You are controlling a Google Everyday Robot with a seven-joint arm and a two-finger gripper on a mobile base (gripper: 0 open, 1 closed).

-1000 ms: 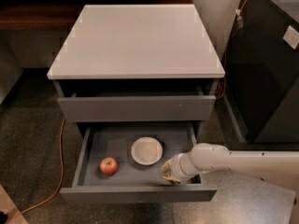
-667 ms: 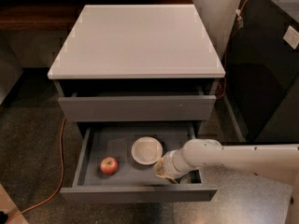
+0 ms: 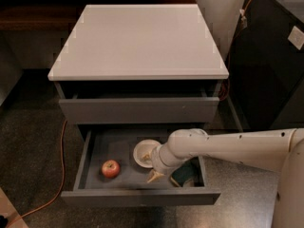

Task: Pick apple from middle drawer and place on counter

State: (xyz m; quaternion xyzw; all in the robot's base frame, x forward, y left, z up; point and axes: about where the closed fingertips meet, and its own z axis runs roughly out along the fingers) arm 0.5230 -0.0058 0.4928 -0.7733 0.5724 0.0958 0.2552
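moved left since the earlier frames, the gripper (image 3: 151,167) now sits inside the open middle drawer (image 3: 83,161), right of centre, with the white arm (image 3: 237,147) reaching in from the right edge of the camera view. the jaws are spread apart and hold nothing; one beige fingertip (image 3: 147,156) overlaps the near right part of the white bowl (image 3: 141,151), and the other points down toward the drawer floor near the front panel. the apple (image 3: 110,168) rests on the drawer floor, left of centre, to the left of the gripper and apart from it, and just left of and nearer than the bowl. a dark rounded object (image 3: 183,175) lies in the right part of the drawer, partly under the arm; its type cannot be told. the upper drawer (image 3: 140,109) stands slightly ajar above the middle drawer. the bench (image 3: 140,39), the light top slab of the cabinet, lies above both drawers. an orange cable (image 3: 61,170) runs over the dark floor to the left of the cabinet.
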